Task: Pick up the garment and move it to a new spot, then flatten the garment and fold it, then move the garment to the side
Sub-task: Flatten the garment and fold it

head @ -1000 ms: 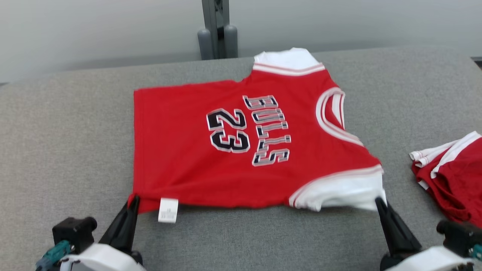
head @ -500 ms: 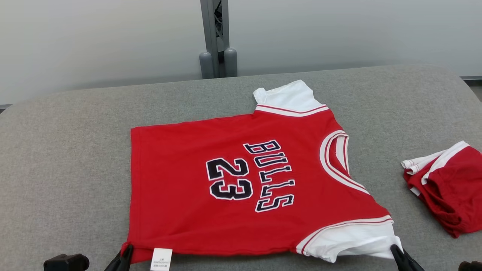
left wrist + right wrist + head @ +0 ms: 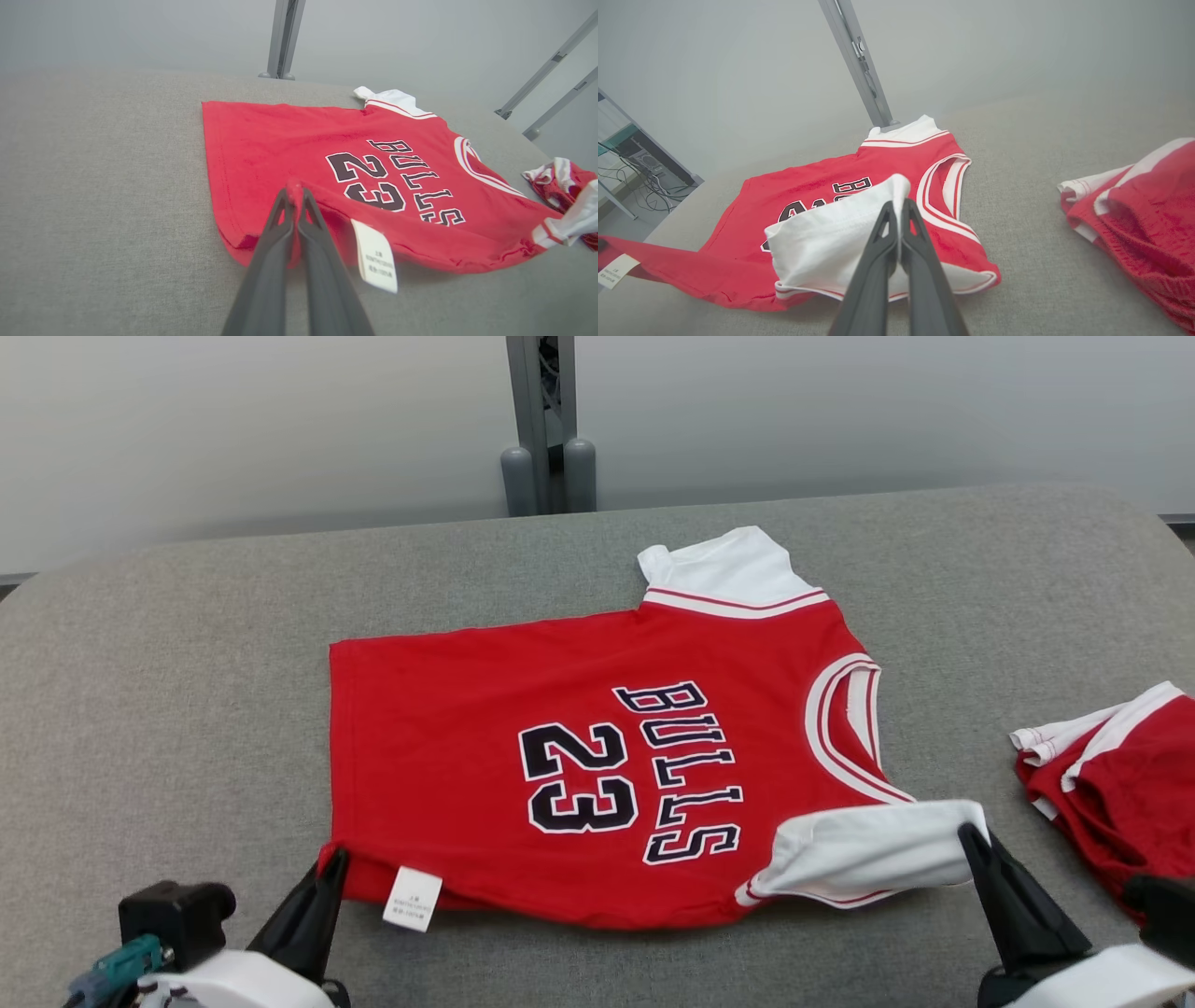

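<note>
Centrally on a grey padded table lies a red jersey, seemingly soft, light and floppy, best held by its near corners. Closed on the near-left hem is the left gripper; the right gripper pinches the raised near-right white sleeve.

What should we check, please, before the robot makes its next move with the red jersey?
1. The left fingers are shut on the near hem corner of the jersey: ok.
2. The right fingers are shut on the near white sleeve: ok.
3. Each grip has caught both fabric layers: cannot tell.
4. The jersey's far half lies flat on the grey surface: ok.
5. The second red garment lies apart from the jersey: ok.
6. The care label hangs free of the left fingers: ok.
</note>
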Motion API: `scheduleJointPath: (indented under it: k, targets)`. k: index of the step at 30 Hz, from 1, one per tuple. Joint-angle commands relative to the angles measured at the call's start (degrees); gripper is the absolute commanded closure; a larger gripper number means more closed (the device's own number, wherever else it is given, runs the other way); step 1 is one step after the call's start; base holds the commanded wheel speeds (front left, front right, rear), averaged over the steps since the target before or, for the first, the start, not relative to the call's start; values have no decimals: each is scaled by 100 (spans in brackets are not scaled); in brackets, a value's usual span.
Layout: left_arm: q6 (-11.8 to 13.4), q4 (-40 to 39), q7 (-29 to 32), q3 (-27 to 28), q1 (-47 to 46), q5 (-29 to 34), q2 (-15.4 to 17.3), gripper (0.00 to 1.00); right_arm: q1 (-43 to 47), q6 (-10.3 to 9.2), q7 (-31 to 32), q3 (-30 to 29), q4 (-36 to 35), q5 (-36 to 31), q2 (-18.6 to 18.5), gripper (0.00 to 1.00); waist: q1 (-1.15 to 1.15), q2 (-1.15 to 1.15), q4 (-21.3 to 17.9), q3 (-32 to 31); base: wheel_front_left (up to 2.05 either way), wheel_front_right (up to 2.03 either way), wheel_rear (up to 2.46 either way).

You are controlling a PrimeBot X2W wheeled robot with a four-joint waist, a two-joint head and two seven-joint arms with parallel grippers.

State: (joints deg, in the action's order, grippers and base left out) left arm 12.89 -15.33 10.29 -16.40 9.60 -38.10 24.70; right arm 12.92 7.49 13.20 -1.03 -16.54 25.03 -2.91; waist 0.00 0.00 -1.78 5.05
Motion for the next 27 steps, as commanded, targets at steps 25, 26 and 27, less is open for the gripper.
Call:
scheduleJointPath:
  k: [25,26,27]
  targets:
    - [-672,1990,-162,-68,-2212,-292,-468,100,-3479,-1,-1077,1012,3048,-10,-971,100,0,0,396,1296,0,0,0]
    - [-684,2057,-158,-75,-2230,-313,-480,100,-3499,-1,-1091,1015,3180,18,-985,100,0,0,405,1307,0,0,0]
    - [-709,2108,-138,-86,-2242,-345,-490,100,-3523,-1,-1108,1030,3286,68,-986,100,0,0,410,1326,0,0,0]
